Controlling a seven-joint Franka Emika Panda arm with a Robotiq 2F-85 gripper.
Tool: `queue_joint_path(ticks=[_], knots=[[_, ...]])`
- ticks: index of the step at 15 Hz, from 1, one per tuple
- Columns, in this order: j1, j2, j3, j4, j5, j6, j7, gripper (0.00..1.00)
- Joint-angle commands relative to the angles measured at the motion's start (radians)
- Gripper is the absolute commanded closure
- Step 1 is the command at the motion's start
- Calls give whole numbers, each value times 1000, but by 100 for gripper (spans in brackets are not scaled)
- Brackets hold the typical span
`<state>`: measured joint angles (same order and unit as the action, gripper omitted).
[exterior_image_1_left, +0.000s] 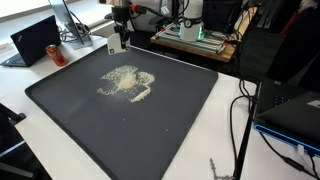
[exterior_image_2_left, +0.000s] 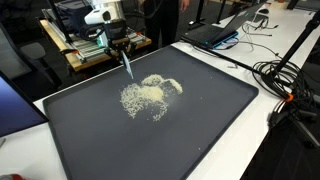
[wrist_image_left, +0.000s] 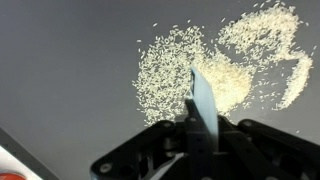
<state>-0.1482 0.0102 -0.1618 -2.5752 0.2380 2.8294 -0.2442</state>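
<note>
1. My gripper (wrist_image_left: 200, 138) is clamped shut on a thin pale scraper blade (wrist_image_left: 203, 100) that points down at the tray.
2. Just past the blade's tip lie the rice-like grains (wrist_image_left: 215, 60), a loose patch mid-tray with strays around it.
3. The dark tray (exterior_image_2_left: 200, 130) sits on the white worktop (exterior_image_1_left: 228, 120).
4. I judge the gathering half done, since the fringe lies unswept.
</note>
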Motion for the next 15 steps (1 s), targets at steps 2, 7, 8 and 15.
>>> queue_joint_path(ticks=[2, 7, 8, 15], knots=[[-38, -41, -25, 15, 364, -96, -341, 99], [-87, 14, -89, 59, 605, -220, -593, 99], [-98, 21, -101, 63, 634, -241, -623, 99], [-103, 14, -108, 54, 722, -229, -706, 96]])
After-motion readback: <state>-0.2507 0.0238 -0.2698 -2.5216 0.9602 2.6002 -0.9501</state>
